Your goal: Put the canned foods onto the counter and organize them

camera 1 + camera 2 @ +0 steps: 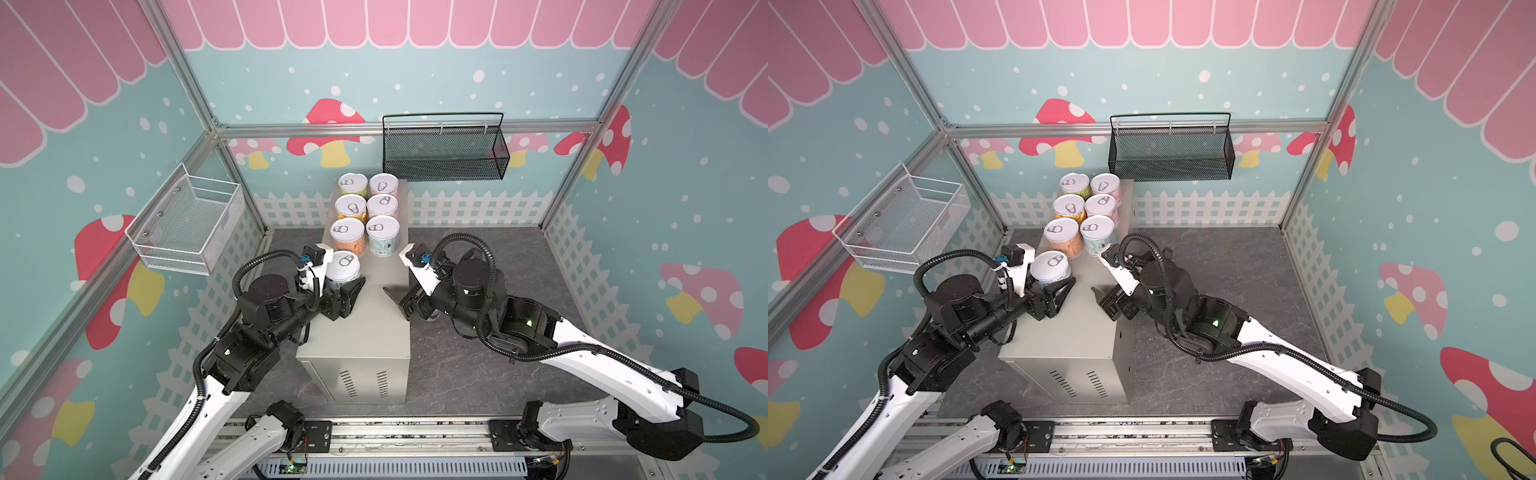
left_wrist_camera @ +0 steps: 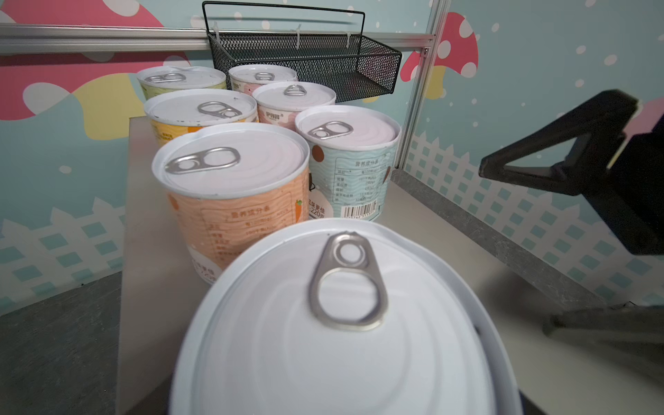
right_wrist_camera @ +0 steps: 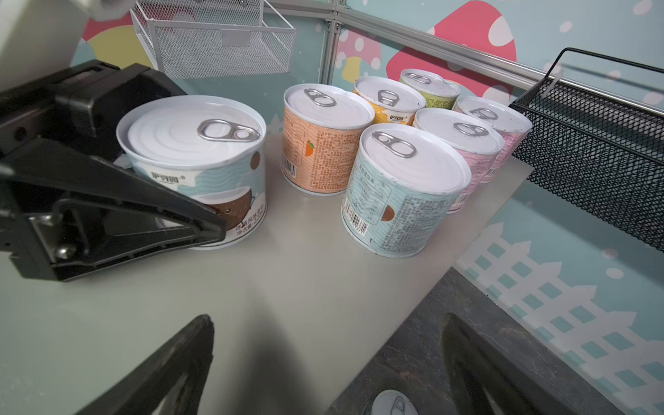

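Note:
Several cans stand in two rows at the far end of the counter [image 1: 365, 332], nearest an orange can [image 1: 348, 235] and a light blue can [image 1: 383, 232]. Just in front of the orange one, another light blue can [image 1: 343, 266] [image 3: 194, 154] stands on the counter. My left gripper [image 1: 345, 277] straddles it. One finger [image 3: 143, 208] lies along its label and the other is hidden, so the grip is unclear. My right gripper [image 3: 327, 318] [image 1: 395, 301] hangs open over the counter's right edge. A can lid [image 3: 393, 404] shows on the floor below it.
A black mesh basket [image 1: 444, 151] hangs on the back rail above the far cans. A white wire basket [image 1: 187, 226] hangs on the left wall. Dark floor [image 1: 478, 365] surrounds the counter. The near half of the counter top is bare.

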Controlling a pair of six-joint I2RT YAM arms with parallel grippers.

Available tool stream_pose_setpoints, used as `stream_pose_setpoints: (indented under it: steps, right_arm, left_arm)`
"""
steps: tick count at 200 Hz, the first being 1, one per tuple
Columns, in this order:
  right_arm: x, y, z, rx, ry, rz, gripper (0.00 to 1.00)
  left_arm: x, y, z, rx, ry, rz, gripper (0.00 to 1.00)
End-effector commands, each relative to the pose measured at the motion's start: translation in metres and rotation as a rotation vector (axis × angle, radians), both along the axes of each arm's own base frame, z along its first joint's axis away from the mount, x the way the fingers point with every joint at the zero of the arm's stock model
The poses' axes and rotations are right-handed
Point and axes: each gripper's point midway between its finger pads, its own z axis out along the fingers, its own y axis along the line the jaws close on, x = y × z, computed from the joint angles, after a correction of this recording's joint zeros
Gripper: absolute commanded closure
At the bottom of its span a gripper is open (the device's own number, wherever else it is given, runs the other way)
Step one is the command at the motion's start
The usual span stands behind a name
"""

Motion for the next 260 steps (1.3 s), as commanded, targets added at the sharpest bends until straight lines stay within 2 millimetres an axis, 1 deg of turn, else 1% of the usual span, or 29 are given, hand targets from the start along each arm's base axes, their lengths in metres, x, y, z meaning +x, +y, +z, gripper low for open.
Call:
stream_pose_setpoints:
  steps: [1, 71, 156, 167, 197, 215, 224, 235, 260]
  right_arm:
    - [0.001, -0.009, 0.014, 0.057, -0.025, -0.021, 0.01]
    - [-0.004, -0.017, 0.016, 0.081, -0.041, -0.019, 0.01]
    - [-0.004, -0.018, 0.016, 0.079, -0.048, -0.015, 0.0]
    - [-0.004, -0.018, 0.015, 0.079, -0.047, -0.015, 0.01]
    - [-0.003, -0.018, 0.015, 0.083, -0.043, -0.022, 0.01]
    - [0.0, -0.019, 0.018, 0.093, -0.031, -0.041, 0.01]
    - [0.001, -0.018, 0.017, 0.095, -0.023, -0.049, 0.01]
    - [0.004, -0.018, 0.015, 0.088, -0.014, -0.064, 0.01]
    - [0.012, -0.018, 0.009, 0.066, 0.005, -0.108, 0.01]
  left_arm:
    - [0.003, -0.002, -0.004, 0.014, -0.007, -0.011, 0.19]
    - [0.011, -0.002, -0.005, 0.007, 0.003, -0.005, 0.25]
    - [0.013, -0.003, -0.009, 0.014, 0.012, -0.007, 0.24]
    - [0.013, -0.003, -0.01, 0.014, 0.013, -0.007, 0.23]
    - [0.011, -0.002, -0.008, 0.012, 0.008, -0.008, 0.16]
    - [0.008, -0.001, -0.006, 0.009, 0.008, -0.012, 0.05]
    - [0.005, 0.001, -0.005, 0.009, 0.009, -0.008, 0.01]
    - [0.0, 0.005, -0.004, 0.005, 0.009, 0.001, 0.01]
    - [-0.016, 0.018, -0.007, 0.007, 0.034, 0.03, 0.01]
